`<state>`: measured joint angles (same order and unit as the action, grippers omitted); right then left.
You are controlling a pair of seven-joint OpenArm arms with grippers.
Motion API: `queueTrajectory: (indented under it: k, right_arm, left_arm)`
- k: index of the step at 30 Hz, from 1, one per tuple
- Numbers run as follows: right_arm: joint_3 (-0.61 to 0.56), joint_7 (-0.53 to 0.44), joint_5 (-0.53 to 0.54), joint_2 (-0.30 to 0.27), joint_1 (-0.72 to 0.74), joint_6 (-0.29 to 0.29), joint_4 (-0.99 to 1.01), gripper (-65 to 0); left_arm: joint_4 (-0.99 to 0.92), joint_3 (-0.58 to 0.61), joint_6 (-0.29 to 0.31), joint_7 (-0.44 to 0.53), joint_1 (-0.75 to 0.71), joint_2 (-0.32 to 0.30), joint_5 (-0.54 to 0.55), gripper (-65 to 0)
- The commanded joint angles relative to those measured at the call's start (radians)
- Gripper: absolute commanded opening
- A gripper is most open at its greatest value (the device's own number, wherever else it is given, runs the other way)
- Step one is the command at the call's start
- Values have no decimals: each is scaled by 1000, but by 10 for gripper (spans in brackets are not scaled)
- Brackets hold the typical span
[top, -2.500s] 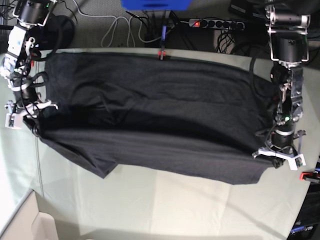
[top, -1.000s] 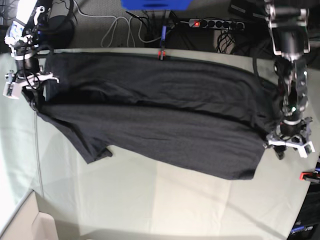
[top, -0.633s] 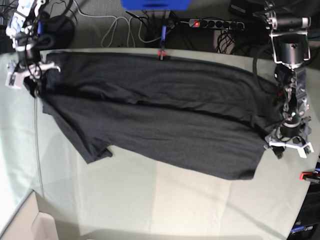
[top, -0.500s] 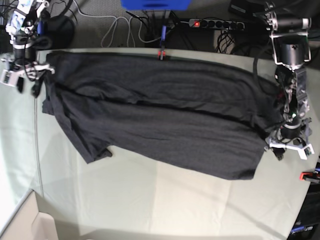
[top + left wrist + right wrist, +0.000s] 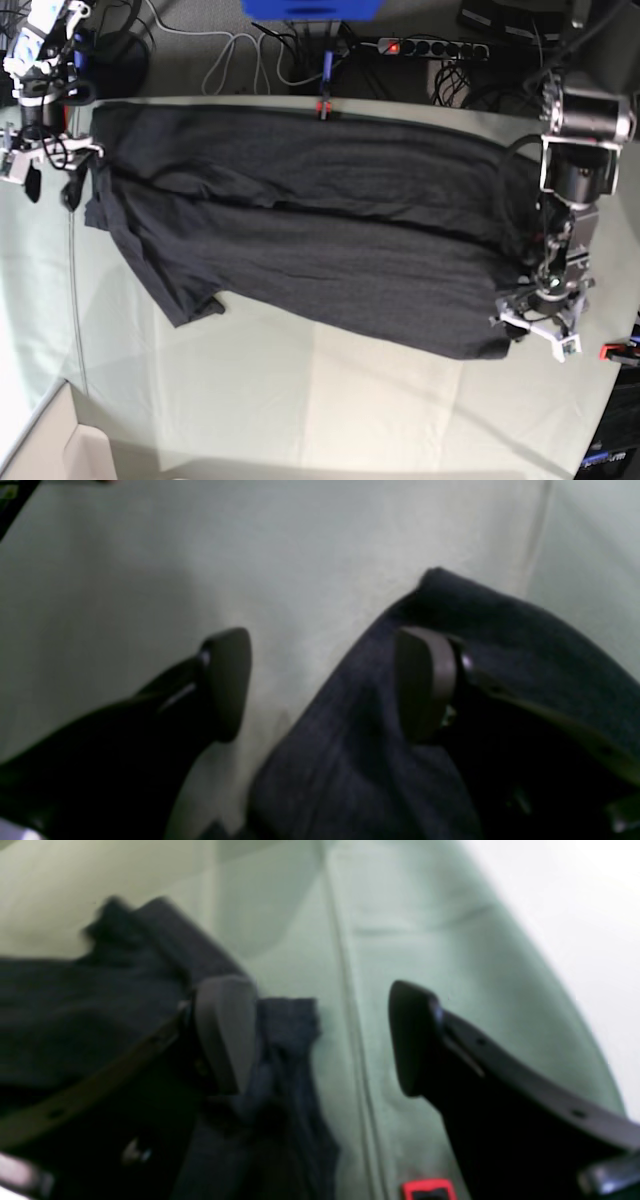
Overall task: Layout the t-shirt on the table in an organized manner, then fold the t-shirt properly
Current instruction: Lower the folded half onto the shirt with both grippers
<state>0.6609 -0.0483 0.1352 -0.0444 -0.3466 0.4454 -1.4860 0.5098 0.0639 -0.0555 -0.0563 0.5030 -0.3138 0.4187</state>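
Observation:
The charcoal-black t-shirt (image 5: 300,230) lies spread across the table (image 5: 350,410), long side left to right, with creases along its middle. No print shows. My left gripper (image 5: 536,332) is open over the shirt's near right corner; in the left wrist view (image 5: 325,685) one finger (image 5: 425,680) rests over the dark fabric (image 5: 350,760), the other over bare cloth. My right gripper (image 5: 48,185) is open at the shirt's left edge; in the right wrist view (image 5: 320,1035) one finger (image 5: 225,1030) is over the fabric (image 5: 285,1040).
Red clamps sit at the table's far edge (image 5: 322,108) and right edge (image 5: 612,350); one shows in the right wrist view (image 5: 425,1187). A power strip (image 5: 430,47), cables and a blue box (image 5: 310,8) lie beyond the far edge. A cloth seam (image 5: 73,300) runs along the left.
The shirt was pulled toward the far edge and flattened. My right gripper let go of its left edge and opened. My left gripper lowered at the shirt's near right corner.

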Motion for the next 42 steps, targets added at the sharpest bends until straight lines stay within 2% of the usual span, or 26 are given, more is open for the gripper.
queueTrajectory:
  k: [1, 5, 9, 18, 20, 24, 26, 29, 35, 40, 42]
  right_arm:
    - [6, -28, 13, -13, 4, 0, -17, -221]
    - [6, -28, 13, -13, 1, 0, -17, -221]
    - [6, -28, 13, -13, 1, 0, -17, -221]
    - [6, -28, 13, -18, 4, 0, -15, -221]
    - [6, -28, 13, -19, 5, 0, -15, -221]
    - [6, -28, 13, -19, 19, 0, -15, -221]
    - [10, -28, 13, -19, 24, 0, -14, -221]
    - [7, -28, 13, -21, 27, 0, -14, -221]
    - [4, -28, 13, -35, 45, 0, -12, -220]
    - [-23, -26, 11, -50, 86, 0, -8, -217]
    - [-68, -14, 11, -84, 103, 0, 6, -217]
  left_arm:
    - [-13, 12, -4, 51, 33, -14, -1, -216]
    - [-98, 136, -4, 143, 53, 5, -1, -216]
    - [-152, 225, -4, 191, 53, 15, -1, -216]
    - [-178, 245, -4, 214, 53, 37, 1, -222]
    - [-178, 247, -4, 209, 53, 37, 1, -271]
    - [-205, 244, -4, 215, 53, 38, 1, -485]
    - [-211, 242, -4, 215, 52, 38, 3, -566]
    - [-211, 242, -4, 215, 52, 35, 3, -643]
    - [-191, 238, -4, 215, 52, 26, 10, -646]
    - [6, 238, -11, 203, 6, 0, 10, -646]
    - [77, 238, -11, 203, -17, -17, 10, -646]
